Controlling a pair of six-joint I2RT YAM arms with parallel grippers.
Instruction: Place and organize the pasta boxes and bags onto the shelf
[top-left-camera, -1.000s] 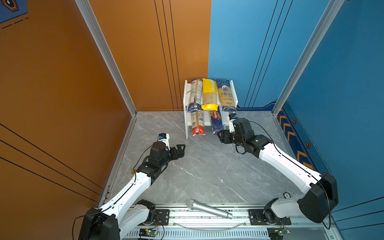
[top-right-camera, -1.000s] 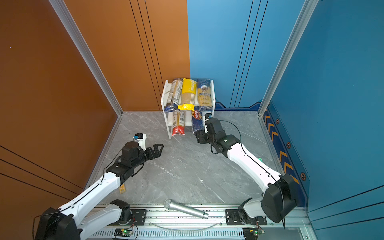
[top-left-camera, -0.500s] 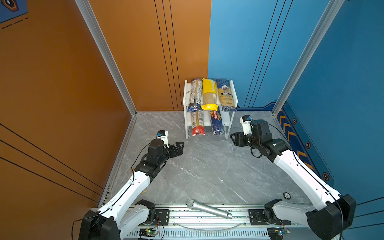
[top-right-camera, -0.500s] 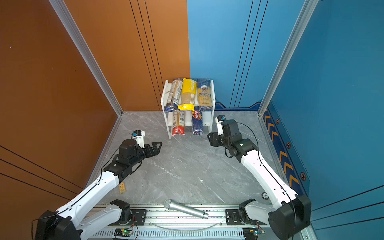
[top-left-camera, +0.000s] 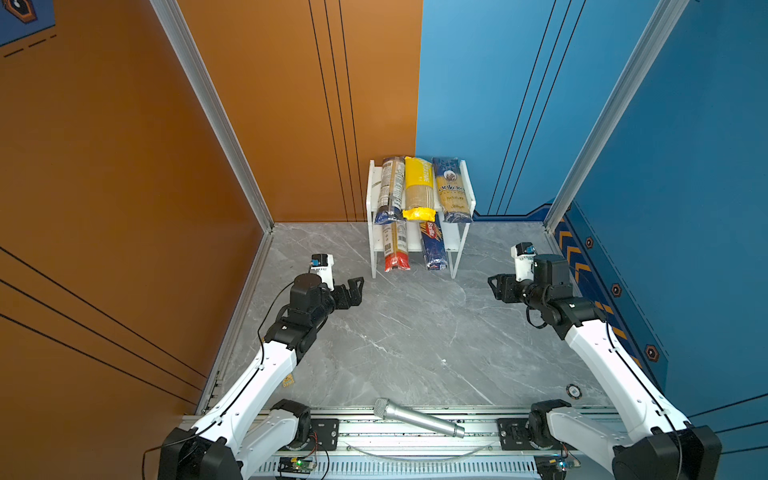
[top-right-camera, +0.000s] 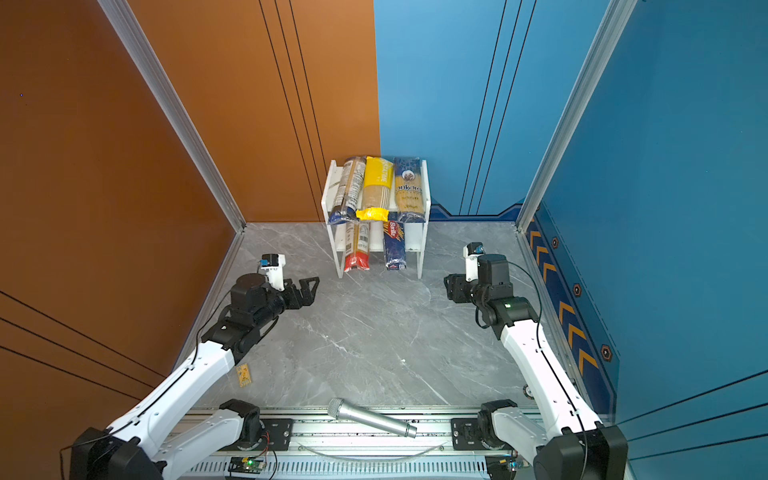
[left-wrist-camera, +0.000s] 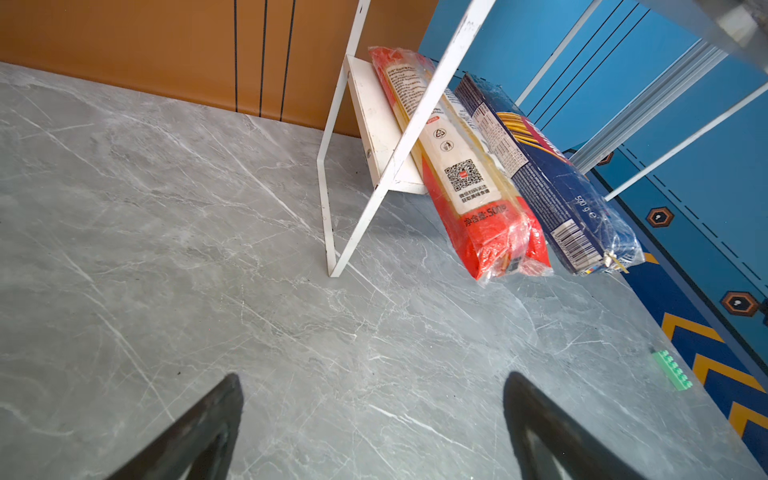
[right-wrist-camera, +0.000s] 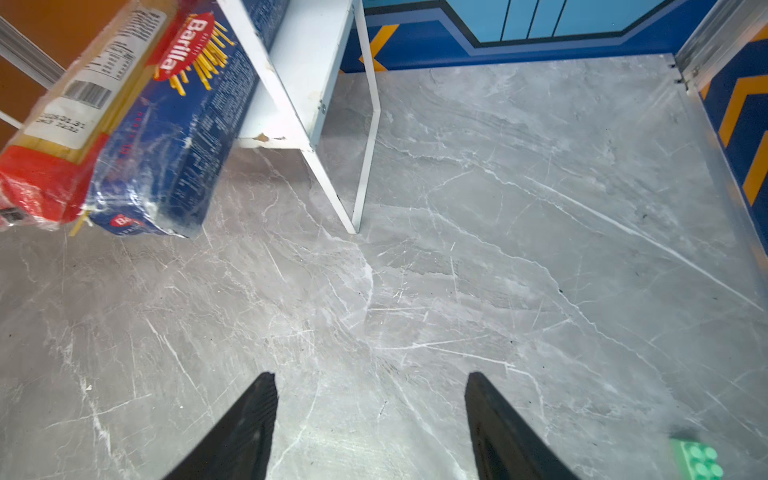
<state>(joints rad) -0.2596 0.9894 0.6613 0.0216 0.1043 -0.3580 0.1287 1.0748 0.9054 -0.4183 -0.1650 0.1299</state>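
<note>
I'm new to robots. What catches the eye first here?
A white shelf at the back wall holds five spaghetti packs, the yellow pack brightest on top. The left gripper and right gripper flank it, open and empty. A silver microphone lies in front.

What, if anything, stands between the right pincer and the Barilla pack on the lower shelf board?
Only bare table lies between the right pincer and the protruding end of the Barilla pack. A front leg of the shelf stands just beside the pack, close to the direct line, so it may crowd an approach.
</note>
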